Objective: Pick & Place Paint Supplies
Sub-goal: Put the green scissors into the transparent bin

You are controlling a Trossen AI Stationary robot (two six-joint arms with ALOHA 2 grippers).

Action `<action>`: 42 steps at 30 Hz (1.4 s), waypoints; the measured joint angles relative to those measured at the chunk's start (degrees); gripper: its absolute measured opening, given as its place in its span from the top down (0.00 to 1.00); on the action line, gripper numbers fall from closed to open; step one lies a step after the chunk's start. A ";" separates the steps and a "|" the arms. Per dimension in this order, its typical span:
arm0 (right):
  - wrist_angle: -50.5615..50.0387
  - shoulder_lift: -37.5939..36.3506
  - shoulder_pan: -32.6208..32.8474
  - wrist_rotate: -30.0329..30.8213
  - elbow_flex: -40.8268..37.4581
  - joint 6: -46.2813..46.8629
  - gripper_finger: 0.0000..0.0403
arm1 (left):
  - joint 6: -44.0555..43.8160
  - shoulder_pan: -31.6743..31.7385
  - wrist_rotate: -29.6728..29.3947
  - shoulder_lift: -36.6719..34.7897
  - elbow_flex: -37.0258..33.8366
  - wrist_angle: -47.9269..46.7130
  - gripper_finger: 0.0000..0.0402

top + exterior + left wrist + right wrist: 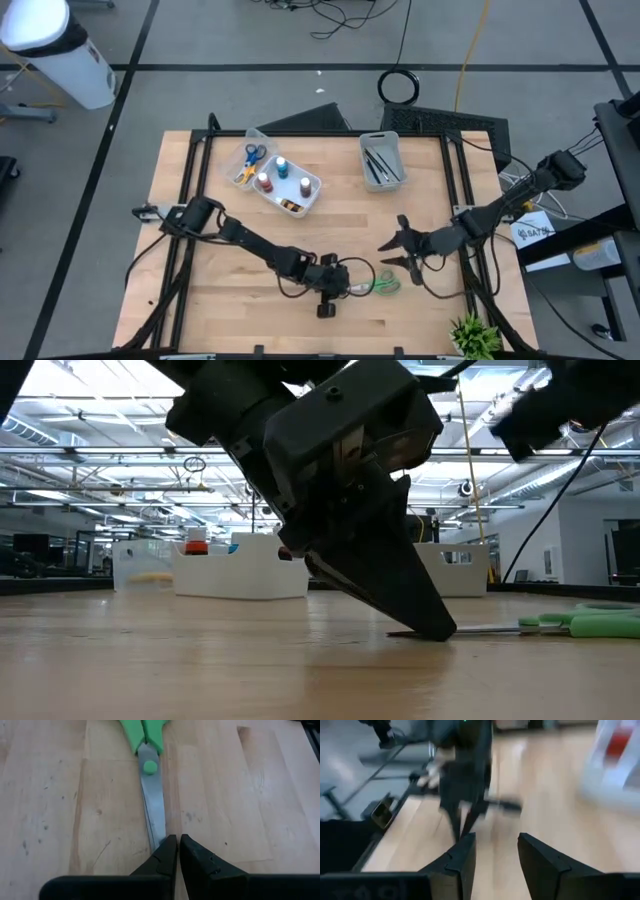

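Note:
Green-handled scissors (pixel 385 285) lie flat on the wooden table near its front edge, closed, with the blades (pixel 152 805) pointing at my left gripper (pixel 178 845). That gripper is shut, slants down, and has its fingertips on the table (pixel 440 628) at the blade tip. My right gripper (pixel 392 250) hovers open just beyond the scissors toward the table's right, with nothing between its fingers (pixel 496 855). Paint bottles (pixel 282 182) stand in a white bin at the back. Brushes (pixel 381 162) lie in a small bin. My left gripper meets the scissors at the blade tip (pixel 159 839), which runs under one of the shut fingertips (pixel 167 851). The fingers slant down from the table's left, in line with the blades. The scissors lie flat on the table. Whether the tip is pinched or only pressed, I cannot tell.
A clear bin with yellow and blue scissors (pixel 250 160) adjoins the white bin (pixel 300 195) at the back left. The brush bin (pixel 395 150) stands at the back centre. A green plant (pixel 475 335) sits at the front right corner. Bare wood lies between the bins and the grippers.

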 joint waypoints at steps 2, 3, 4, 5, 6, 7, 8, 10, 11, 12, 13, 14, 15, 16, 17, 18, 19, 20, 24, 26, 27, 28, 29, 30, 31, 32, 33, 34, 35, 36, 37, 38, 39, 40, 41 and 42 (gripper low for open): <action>-5.42 0.01 0.01 -2.17 0.00 8.22 0.67 | -0.43 0.34 1.21 0.07 -0.02 -0.30 0.91; -8.95 -0.02 -0.02 -3.51 0.00 12.22 0.67 | -0.45 0.53 1.93 0.13 -0.04 -0.32 0.91; -12.85 -0.02 0.00 -4.97 0.00 16.28 0.68 | -0.51 0.69 2.32 0.52 -0.06 -0.27 0.91; -16.60 0.02 -0.01 -6.33 -0.02 20.49 0.68 | -0.56 0.73 2.43 0.60 -0.06 -0.31 0.91; -19.24 0.02 -0.01 -7.39 -0.32 24.95 0.67 | -0.60 0.73 2.42 0.61 -0.08 -0.42 0.91; -20.16 0.02 0.01 -8.16 -1.10 29.38 0.67 | -0.60 0.73 2.41 0.65 -0.10 -0.43 0.91; -19.52 0.00 0.01 -9.29 -2.32 33.73 0.66 | -0.64 0.73 2.41 0.69 -0.11 -0.38 0.91; -16.64 0.02 -0.12 -12.48 -5.30 40.72 0.62 | -0.79 0.73 2.36 0.71 -0.15 -0.41 0.91; -14.08 0.05 -0.38 -14.32 -7.06 43.70 0.60 | -0.91 0.73 2.29 0.74 -0.15 -0.42 0.91; -10.92 0.31 -0.71 -15.73 -8.81 46.50 0.57 | -1.08 0.73 2.19 0.76 -0.17 -0.45 0.91; -7.92 0.60 -1.09 -16.49 -10.68 49.22 0.54 | -1.29 0.73 2.15 0.78 -0.17 -0.45 0.91; -5.21 0.83 -1.35 -17.25 -12.65 51.68 0.51 | -1.29 0.73 2.13 0.81 -0.17 -0.45 0.91; -2.91 1.29 -1.58 -17.66 -14.50 53.69 0.48 | -1.24 0.73 2.06 0.81 -0.19 -0.45 0.91; -0.53 2.09 -1.70 -17.61 -16.18 55.57 0.45 | -1.24 0.73 2.06 0.81 -0.19 -0.45 0.91; 2.44 2.96 -1.95 -17.63 -17.47 56.71 0.42 | -1.24 0.73 2.03 0.81 -0.19 -0.49 0.91; 4.58 3.93 -2.20 -17.78 -18.29 57.37 0.40 | -1.22 0.73 1.97 0.81 -0.21 -0.51 0.91; 6.73 5.02 -2.25 -17.94 -19.01 57.96 0.38 | -1.20 0.73 1.80 0.81 -0.21 -0.51 0.91; 8.26 6.22 -2.26 -18.46 -19.31 58.52 0.37 | -1.03 0.73 1.56 0.81 -0.21 -0.52 0.91; 12.02 12.36 -2.27 -21.15 -18.13 59.49 0.37 | -0.95 0.73 1.30 0.81 -0.26 -0.58 0.91; 11.94 15.66 -2.27 -22.89 -16.18 59.19 0.38 | -0.95 0.73 1.18 0.81 -0.26 -0.70 0.91; 11.92 17.43 -2.29 -23.74 -15.19 58.70 0.39 | -0.95 0.73 1.14 0.81 -0.28 -0.67 0.91; 11.92 19.24 -2.29 -24.57 -13.99 58.19 0.39 | -0.95 0.73 1.14 0.81 -0.28 -0.69 0.91; 11.92 21.05 -2.29 -25.37 -12.76 57.54 0.40 | -0.95 0.73 1.12 0.81 -0.28 -0.71 0.91; 11.84 22.77 -2.29 -26.35 -11.55 56.88 0.40 | -1.00 0.73 1.10 0.81 -0.28 -0.69 0.91; 11.66 24.51 -2.29 -27.20 -10.24 56.27 0.41 | -1.00 0.73 1.08 0.81 -0.28 -0.71 0.91; 11.60 26.17 -2.29 -28.27 -8.94 55.62 0.41 | -1.00 0.73 1.04 0.81 -0.28 -0.75 0.91; 11.67 27.67 -2.29 -29.07 -7.70 54.99 0.42 | -1.00 0.73 0.98 0.81 -0.28 -0.79 0.91; 12.13 28.98 -2.29 -29.99 -6.67 54.31 0.42 | -1.00 0.73 0.93 0.81 -0.28 -0.80 0.91; 13.61 30.11 -2.27 -30.63 -5.80 53.68 0.42 | -0.98 0.73 0.90 0.81 -0.28 -0.81 0.91; 15.28 31.02 -2.27 -31.23 -5.03 53.03 0.43 | -0.95 0.73 0.89 0.81 -0.30 -0.81 0.91; 16.72 31.64 -2.27 -31.51 -4.36 52.39 0.43 | -0.86 0.73 0.83 0.81 -0.30 -0.80 0.91; 17.77 32.05 -2.25 -31.63 -3.77 51.69 0.43 | -0.77 0.73 0.78 0.81 -0.30 -0.80 0.91; 17.93 32.18 -2.22 -31.55 -3.19 51.04 0.44 | -0.68 0.73 0.77 0.81 -0.30 -0.80 0.91; 17.69 32.23 -2.21 -31.28 -2.57 50.48 0.44 | -0.54 0.73 0.76 0.81 -0.32 -0.81 0.91; 17.13 32.31 -2.20 -30.75 -2.02 50.08 0.45 | -0.54 0.73 0.72 0.81 -0.32 -0.79 0.91; 16.14 32.33 -2.20 -29.47 -1.68 49.99 0.46 | -0.54 0.73 0.67 0.81 -0.32 -0.77 0.91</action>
